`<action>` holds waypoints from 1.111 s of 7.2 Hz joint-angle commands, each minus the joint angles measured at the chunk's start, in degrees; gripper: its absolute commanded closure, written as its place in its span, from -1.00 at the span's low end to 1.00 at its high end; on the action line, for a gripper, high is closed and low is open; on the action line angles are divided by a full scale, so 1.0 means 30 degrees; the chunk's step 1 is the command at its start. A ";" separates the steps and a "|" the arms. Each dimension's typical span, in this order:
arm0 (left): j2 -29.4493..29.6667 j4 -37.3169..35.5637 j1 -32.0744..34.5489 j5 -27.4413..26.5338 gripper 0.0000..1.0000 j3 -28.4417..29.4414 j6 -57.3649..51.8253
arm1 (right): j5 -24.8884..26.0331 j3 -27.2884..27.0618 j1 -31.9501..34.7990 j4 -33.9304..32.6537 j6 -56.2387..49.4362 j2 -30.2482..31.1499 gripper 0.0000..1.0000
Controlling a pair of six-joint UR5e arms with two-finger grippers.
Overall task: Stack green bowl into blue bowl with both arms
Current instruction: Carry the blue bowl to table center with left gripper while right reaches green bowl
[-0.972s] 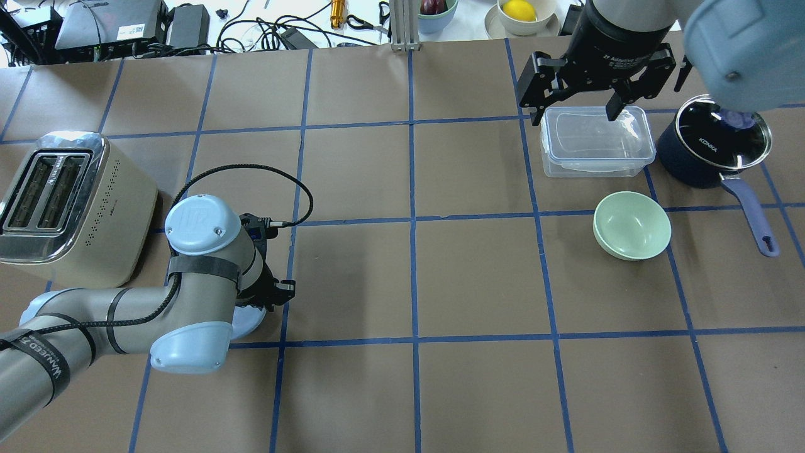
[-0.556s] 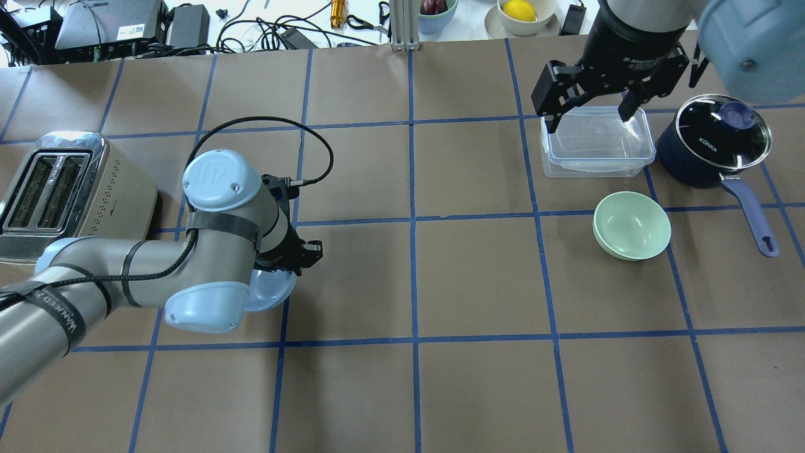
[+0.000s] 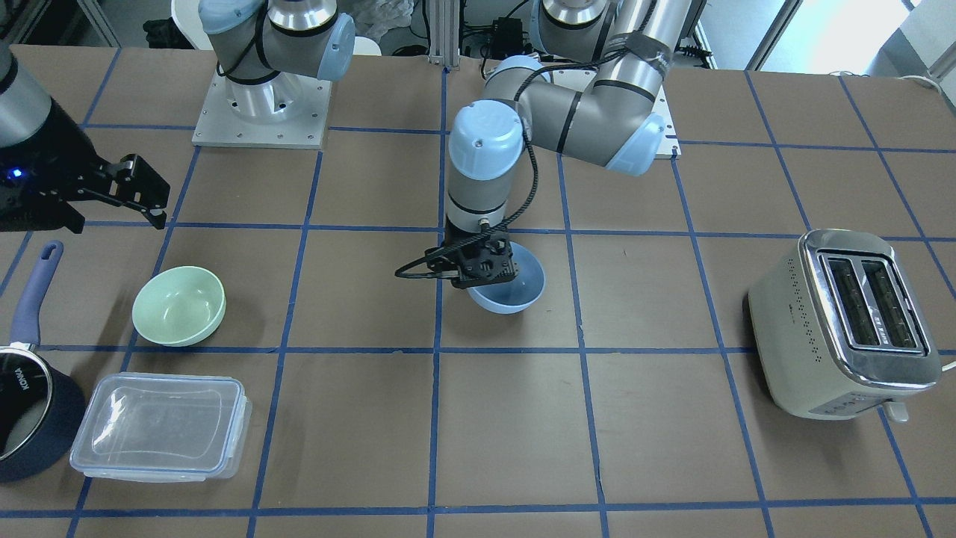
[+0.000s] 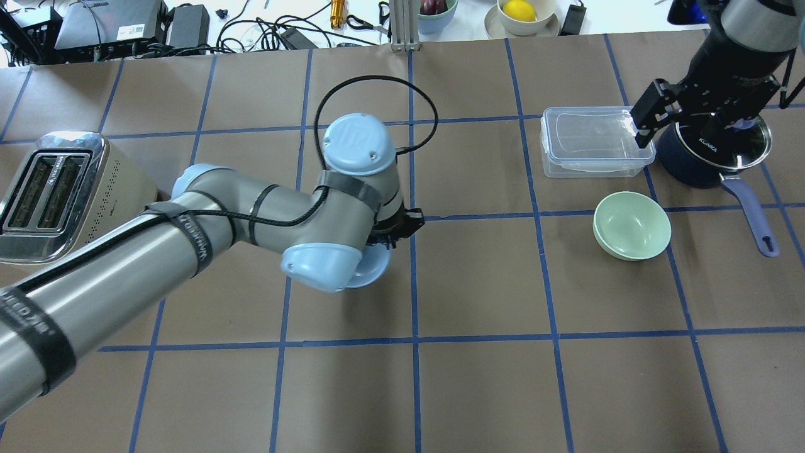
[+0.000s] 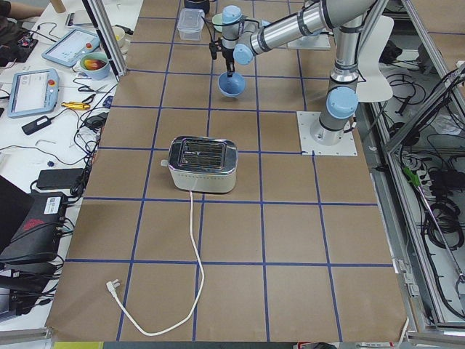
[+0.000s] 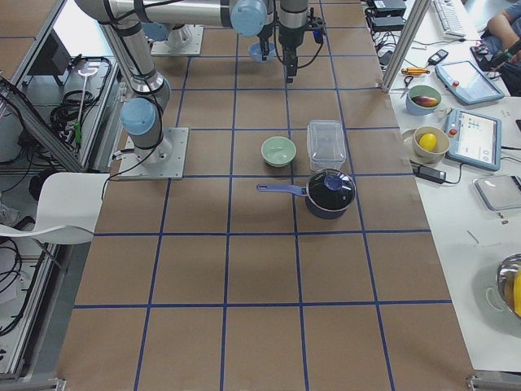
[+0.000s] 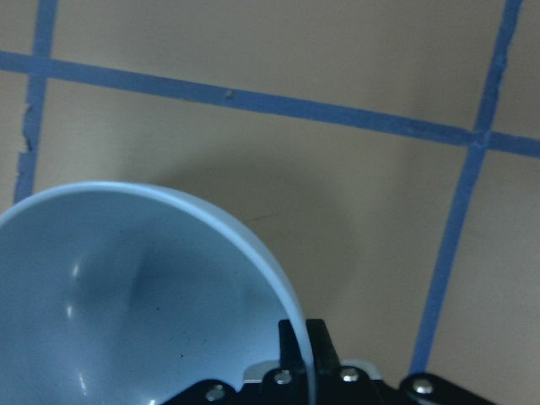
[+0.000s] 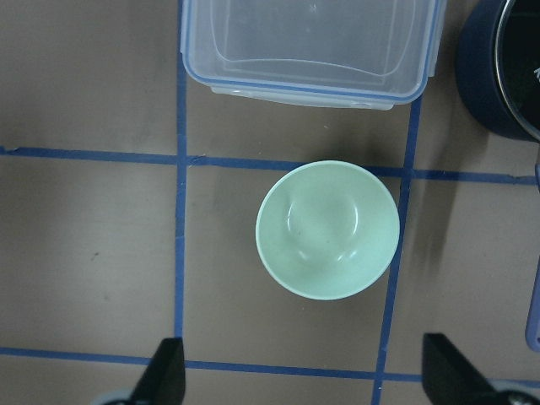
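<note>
Left pincer (image 3: 484, 263), clenched on round periwinkle-blue bowl (image 3: 517, 290), moved to worktop (image 4: 478, 283) centre; right pincer (image 8: 305, 373) released, next grab round mint-green bowl (image 8: 327, 228)

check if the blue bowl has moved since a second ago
Yes. In the overhead view the blue bowl has travelled right and slightly up the picture, away from the toaster and toward the green bowl, which sits where it was.

My worktop (image 3: 672, 441) is brown, gridded in blue tape (image 3: 657, 349) (a white chair (image 6: 49, 204) beside it); a white bench (image 5: 22, 149) alongside carries cables (image 5: 87, 120) and tablets (image 5: 33, 91).
</note>
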State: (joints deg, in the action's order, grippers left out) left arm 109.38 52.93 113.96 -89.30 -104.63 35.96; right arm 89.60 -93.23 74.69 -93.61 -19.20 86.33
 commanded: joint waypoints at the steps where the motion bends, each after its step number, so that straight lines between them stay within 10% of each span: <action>1: 0.1213 0.2354 0.1650 -0.0581 0.96 0.2879 0.1988 | 0.0628 -0.2370 -0.1250 -0.2833 -0.0922 -0.0884 -1.00; 4: 0.2381 0.0040 0.1623 -0.0471 0.71 0.2062 0.2309 | 0.0720 -0.5298 -0.2714 -0.7421 -0.2491 -0.2347 -0.97; 5: 0.2444 -0.0731 0.1652 -0.0614 0.10 0.2034 0.1991 | 0.0749 -0.6411 -0.3038 -0.8775 -0.2736 -0.3134 -0.97; 6: 0.2503 -0.1116 0.1624 -0.0615 -0.99 0.2092 0.1872 | 0.0778 -0.7148 -0.3070 -1.0529 -0.2652 -0.3867 -0.97; 7: 0.1140 -0.1120 0.1043 -0.0586 -1.00 0.2238 -0.0827 | 0.0691 -0.7561 -0.3070 -1.2199 -0.2651 -0.4745 -0.67; 8: 0.0257 -0.0656 -0.0355 -0.0470 -1.00 0.2500 -0.2217 | 0.0836 -0.7739 -0.3070 -1.2361 -0.2680 -0.4783 0.08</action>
State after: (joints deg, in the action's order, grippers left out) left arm 113.49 50.19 116.71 -91.00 -97.90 35.24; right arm 91.84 -115.17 65.55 -127.76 -27.13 73.33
